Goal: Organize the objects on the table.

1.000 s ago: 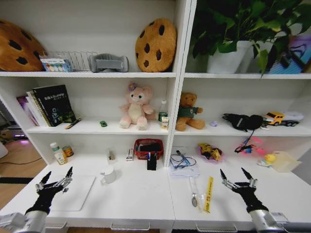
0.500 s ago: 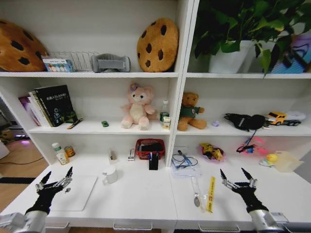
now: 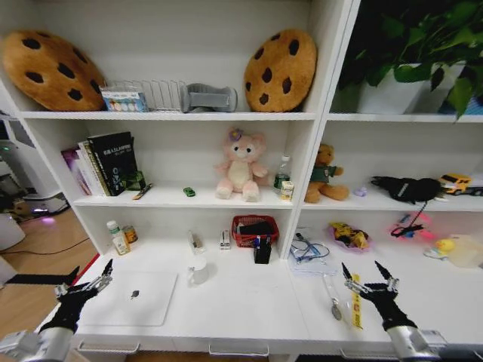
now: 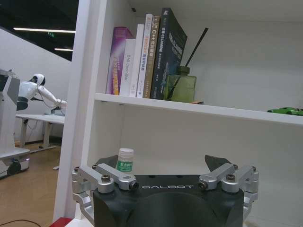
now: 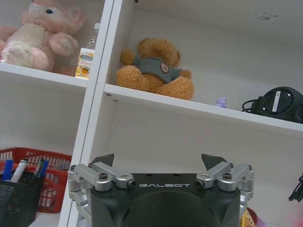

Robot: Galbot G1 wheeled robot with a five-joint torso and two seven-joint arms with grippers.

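A silver laptop point(image 3: 130, 298) lies shut at the left front of the white table point(image 3: 249, 305). My left gripper point(image 3: 89, 283) hovers open just left of it, empty. My right gripper point(image 3: 370, 277) hangs open over the table's right front, empty. A green-labelled jar point(image 3: 117, 237) stands at the back left, also seen as the jar point(image 4: 125, 161) past the left gripper point(image 4: 162, 163). Markers stick out of a black holder point(image 3: 263, 250), the markers point(image 5: 14, 170) showing beyond the right gripper point(image 5: 158, 161). A tiny green toy point(image 3: 189, 191) sits on the shelf above.
A white mug point(image 3: 198, 273), a red basket point(image 3: 253, 229), tangled cables point(image 3: 306, 251), a spoon point(image 3: 336, 305) and a yellow strip point(image 3: 355, 311) lie on the table. Books point(image 3: 102, 162), a pink plush point(image 3: 241, 167) and a brown bear point(image 3: 324, 175) fill the shelf.
The whole picture has slid to the right, so the camera has moved left along the desk. Both grippers hold the same open pose.
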